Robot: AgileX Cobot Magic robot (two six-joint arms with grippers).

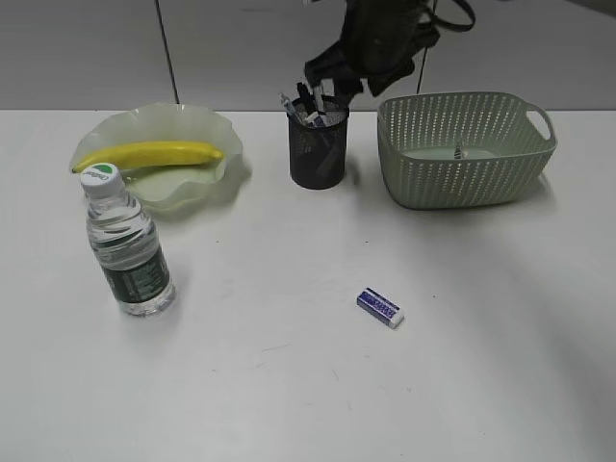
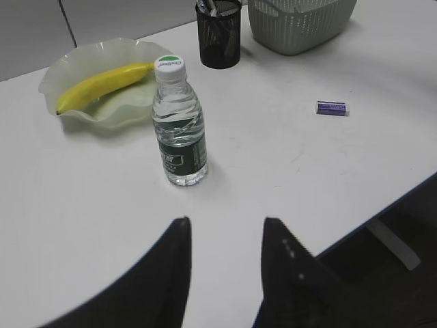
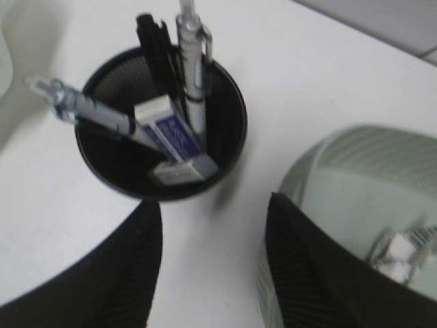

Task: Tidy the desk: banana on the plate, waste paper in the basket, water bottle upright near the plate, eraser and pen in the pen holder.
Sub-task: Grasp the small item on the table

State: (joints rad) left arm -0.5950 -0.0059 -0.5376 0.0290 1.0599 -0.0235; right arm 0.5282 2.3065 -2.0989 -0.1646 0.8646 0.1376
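The banana [image 1: 149, 154] lies on the pale green plate [image 1: 217, 125] at the back left. In front of it the water bottle [image 1: 128, 245] stands upright. The black pen holder [image 1: 319, 146] holds pens [image 3: 192, 65] and an eraser [image 3: 174, 140]. A second eraser [image 1: 380, 308] lies on the desk [image 1: 289, 385]. Waste paper [image 3: 399, 253] sits inside the basket [image 1: 462, 183]. My right gripper [image 3: 213, 201] hangs open and empty just above the holder. High over the desk's near edge, my left gripper [image 2: 227, 220] is open with nothing between its fingers.
The basket stands close to the right of the pen holder. The desk's front edge [image 2: 382, 208] shows at the right of the left wrist view. A grey wall runs behind the desk.
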